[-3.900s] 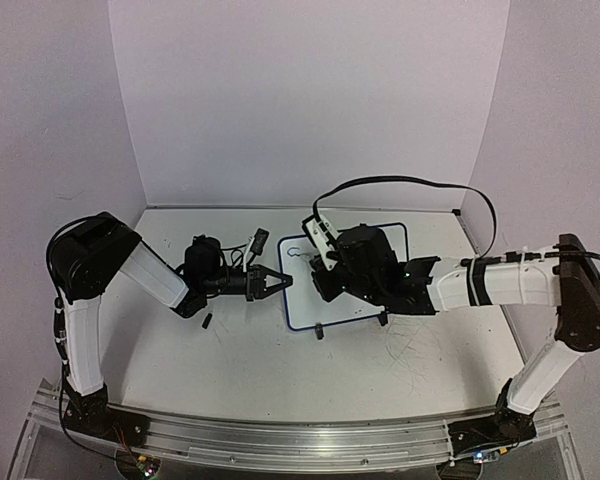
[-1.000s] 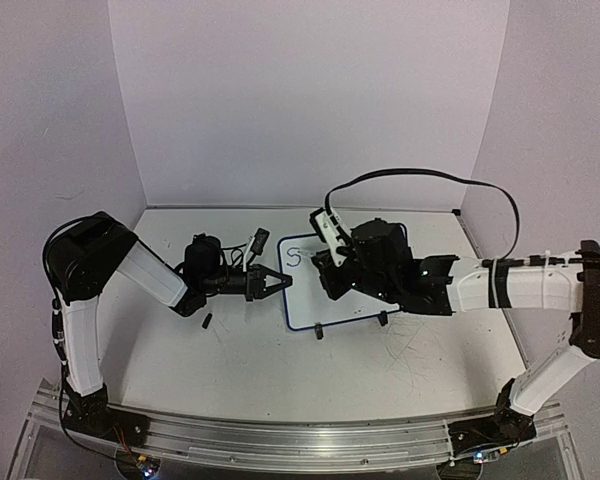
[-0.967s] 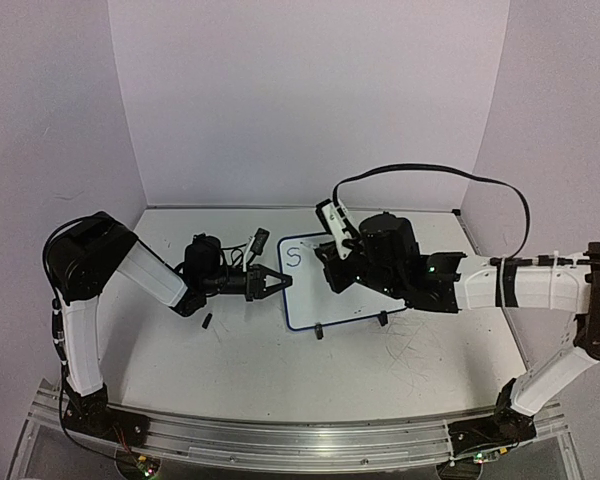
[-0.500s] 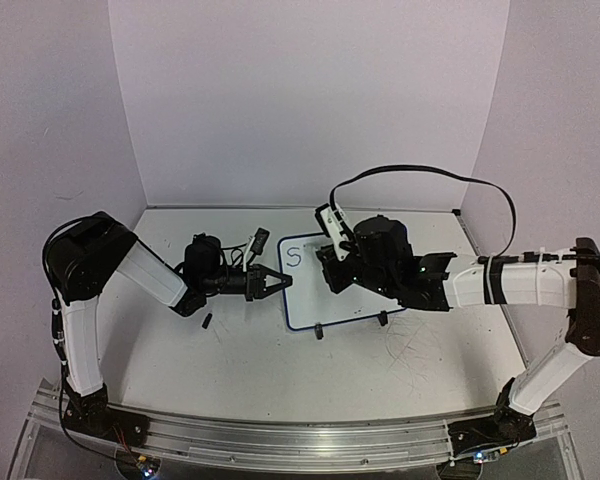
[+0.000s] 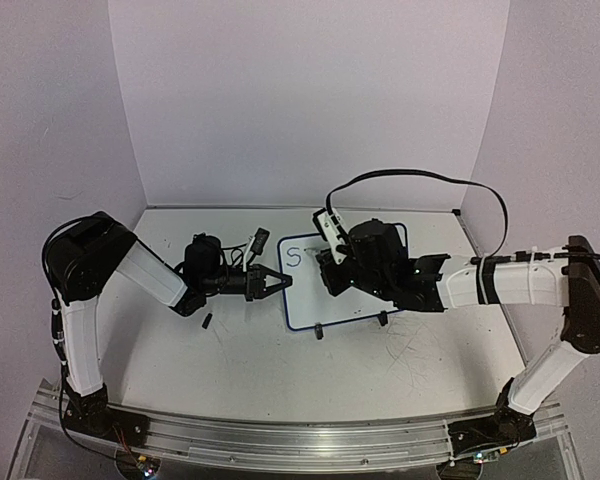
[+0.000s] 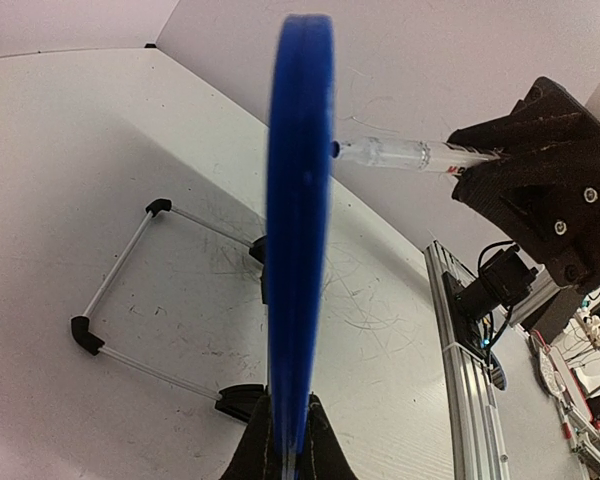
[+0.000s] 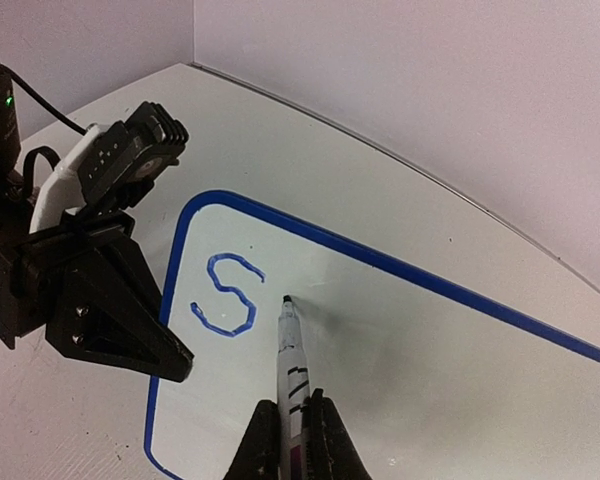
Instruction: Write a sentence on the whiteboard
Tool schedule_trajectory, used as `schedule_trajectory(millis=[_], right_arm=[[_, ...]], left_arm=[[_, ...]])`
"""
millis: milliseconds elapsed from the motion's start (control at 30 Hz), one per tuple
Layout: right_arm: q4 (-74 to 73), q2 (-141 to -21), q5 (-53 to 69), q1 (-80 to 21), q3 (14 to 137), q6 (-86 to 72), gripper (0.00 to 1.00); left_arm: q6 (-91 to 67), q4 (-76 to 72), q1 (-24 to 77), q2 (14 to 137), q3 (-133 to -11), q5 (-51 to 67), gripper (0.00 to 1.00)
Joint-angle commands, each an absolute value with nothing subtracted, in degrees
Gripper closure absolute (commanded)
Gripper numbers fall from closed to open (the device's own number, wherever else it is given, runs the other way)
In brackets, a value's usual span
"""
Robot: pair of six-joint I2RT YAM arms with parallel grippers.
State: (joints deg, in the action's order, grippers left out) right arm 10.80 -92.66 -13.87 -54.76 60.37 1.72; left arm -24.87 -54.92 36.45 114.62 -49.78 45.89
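Whiteboard [image 5: 305, 300] stands with its edge pinched in left gripper [image 6: 287, 445].

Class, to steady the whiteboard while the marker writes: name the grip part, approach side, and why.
Grip the whiteboard by its left frame edge, edge-on from the left, as the left gripper does. The frame is slim enough for the jaws, the wire stand occupies the back, and the face is free for the marker.

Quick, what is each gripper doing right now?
Left gripper: closed on the whiteboard edge.
Right gripper: closed on the marker.
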Motion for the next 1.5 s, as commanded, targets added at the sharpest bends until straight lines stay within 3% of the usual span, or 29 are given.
schedule_trajectory(millis=[0, 1467], right_arm=[[13.32, -92.42, -15.38, -54.56, 62.75, 2.17, 1.00], [10.99, -90.89, -14.82, -55.66, 58.43, -0.09, 1.00]], left_arm=[[-23.73, -52.40, 36.63, 112.66, -49.81, 45.97, 1.00], [-23.29, -51.99, 36.56, 112.31, -49.51, 45.58, 1.00]])
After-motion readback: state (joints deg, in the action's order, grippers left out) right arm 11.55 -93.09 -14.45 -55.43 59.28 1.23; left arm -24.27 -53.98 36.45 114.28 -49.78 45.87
